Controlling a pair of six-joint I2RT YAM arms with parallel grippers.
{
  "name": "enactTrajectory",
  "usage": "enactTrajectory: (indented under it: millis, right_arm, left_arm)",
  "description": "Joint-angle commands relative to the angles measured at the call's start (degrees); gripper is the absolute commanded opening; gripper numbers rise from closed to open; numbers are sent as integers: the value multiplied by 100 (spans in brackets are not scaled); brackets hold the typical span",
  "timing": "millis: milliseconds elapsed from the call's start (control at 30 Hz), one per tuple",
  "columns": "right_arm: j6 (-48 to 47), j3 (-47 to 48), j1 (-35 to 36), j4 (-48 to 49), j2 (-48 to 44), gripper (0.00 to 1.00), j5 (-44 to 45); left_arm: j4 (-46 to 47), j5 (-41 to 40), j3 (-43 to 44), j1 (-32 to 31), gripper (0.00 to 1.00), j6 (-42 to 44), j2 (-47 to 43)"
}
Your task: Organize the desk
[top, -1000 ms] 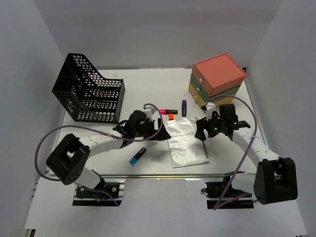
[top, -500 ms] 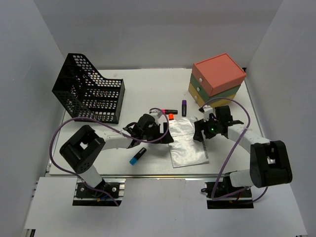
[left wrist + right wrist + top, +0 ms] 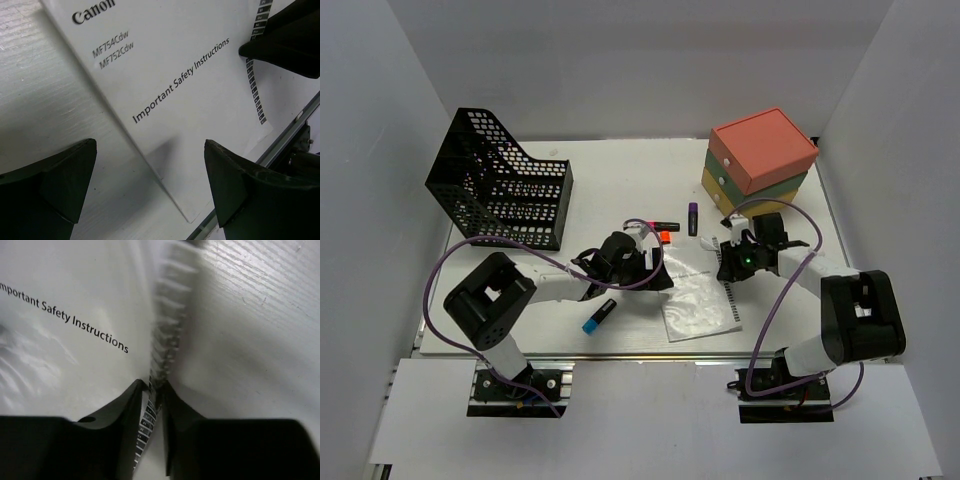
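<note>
A white booklet (image 3: 695,295) in a clear sleeve, printed "Important Safety Instructions", lies on the white desk (image 3: 620,170) near its front middle. My right gripper (image 3: 730,272) is shut on the booklet's right edge. In the right wrist view both fingers pinch the edge strip with the dark tabs (image 3: 156,387), and the cover (image 3: 75,300) rises from the desk (image 3: 260,315). My left gripper (image 3: 655,268) hangs open over the booklet's left edge. In the left wrist view its wide-set fingers (image 3: 150,144) straddle that edge of the booklet (image 3: 165,65), touching nothing.
A black mesh basket (image 3: 500,190) stands at the back left and a coral, green and yellow drawer box (image 3: 760,165) at the back right. Pink (image 3: 660,224), orange (image 3: 666,237) and purple (image 3: 693,218) markers lie behind the booklet, a blue one (image 3: 599,315) at front left. A metal rail (image 3: 640,355) lines the front edge.
My right gripper has closed onto the booklet's right edge, which now stands raised. My left gripper has come down at the booklet's left edge, still open.
</note>
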Motion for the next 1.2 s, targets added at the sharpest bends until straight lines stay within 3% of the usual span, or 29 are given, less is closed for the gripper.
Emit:
enactTrajectory:
  millis: [0, 33, 67, 133, 500, 700, 1033, 1167]
  right_arm:
    - [-55, 134, -6, 8, -36, 23, -244]
    - [-64, 125, -41, -1, -71, 18, -357]
    - [-73, 134, -50, -27, -202, 5, -446]
    - [-73, 107, -120, 8, -404, 0, -516]
    - [-477, -25, -525, -290, -1995, 0, -2316]
    - [-907, 89, -762, -816, -2268, 0, -3309]
    - [-1901, 248, -964, -1705, -2356, 0, -4269]
    - [-2243, 265, -973, -1925, -2409, 0, -4498]
  left_arm:
    - [19, -103, 136, -30, 98, -31, 58]
    - [53, -94, 127, -30, 98, -48, 58]
    - [54, -103, 109, -30, 98, -48, 41]
    - [45, -138, 92, -30, 98, -48, -47]
    - [282, -542, -260, -30, 98, -57, -592]
    - [800, -683, -348, -30, 98, -136, -505]
    - [3092, 599, -629, 32, 98, 13, -136]
    - [3183, 714, -568, 32, 98, 13, 31]
